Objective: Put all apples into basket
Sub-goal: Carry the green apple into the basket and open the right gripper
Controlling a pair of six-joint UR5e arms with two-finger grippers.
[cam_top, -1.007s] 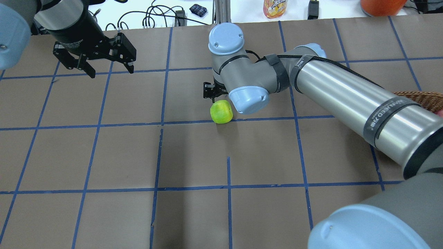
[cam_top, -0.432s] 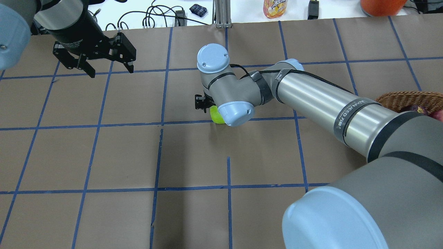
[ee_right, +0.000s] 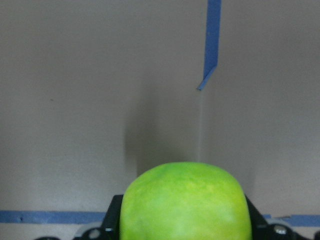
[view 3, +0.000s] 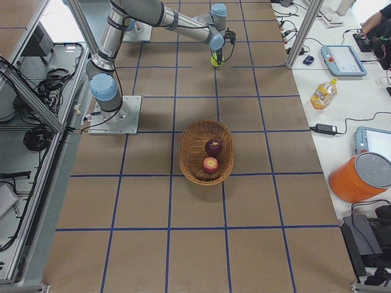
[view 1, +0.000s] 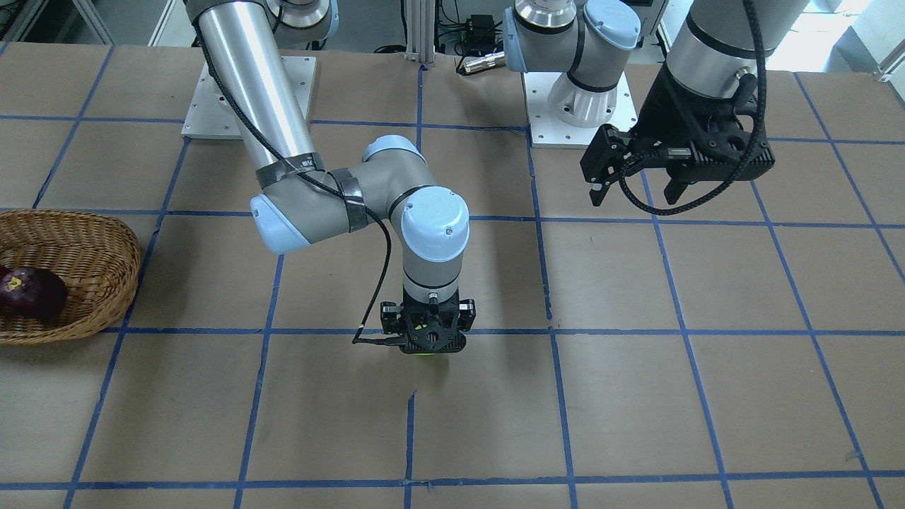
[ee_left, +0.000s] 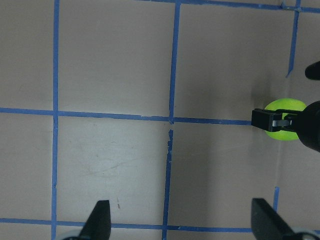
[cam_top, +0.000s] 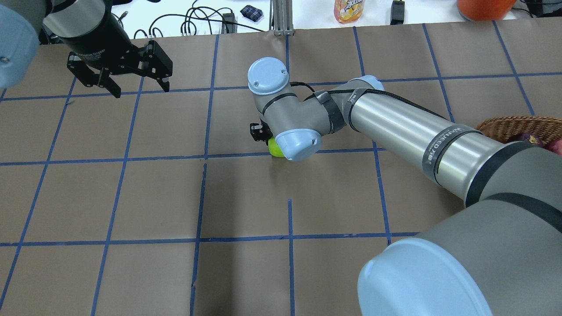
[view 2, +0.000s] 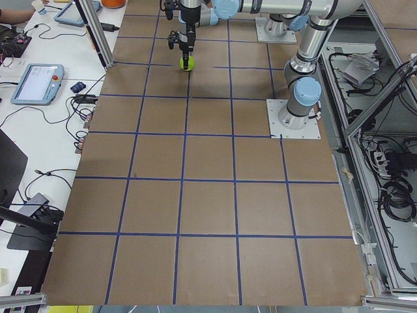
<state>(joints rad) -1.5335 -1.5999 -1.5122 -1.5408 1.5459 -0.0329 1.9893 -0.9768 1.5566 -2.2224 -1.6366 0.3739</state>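
Observation:
The lime green apple rests on the brown table near its middle; it also shows in the right wrist view. My right gripper stands straight down over it, its fingers at both sides, just starting to close on it. The wicker basket sits at the table's right side. It holds the dark purple apple and the red apple. My left gripper hangs open and empty above the far left of the table.
A drink bottle, cables and an orange bucket lie beyond the table's far edge. The arms' base plates are bolted on the robot's side. My right arm's long forearm spans from the right.
My right arm has come down over the green apple, and its fingers have begun to close around it. The left arm has not moved.

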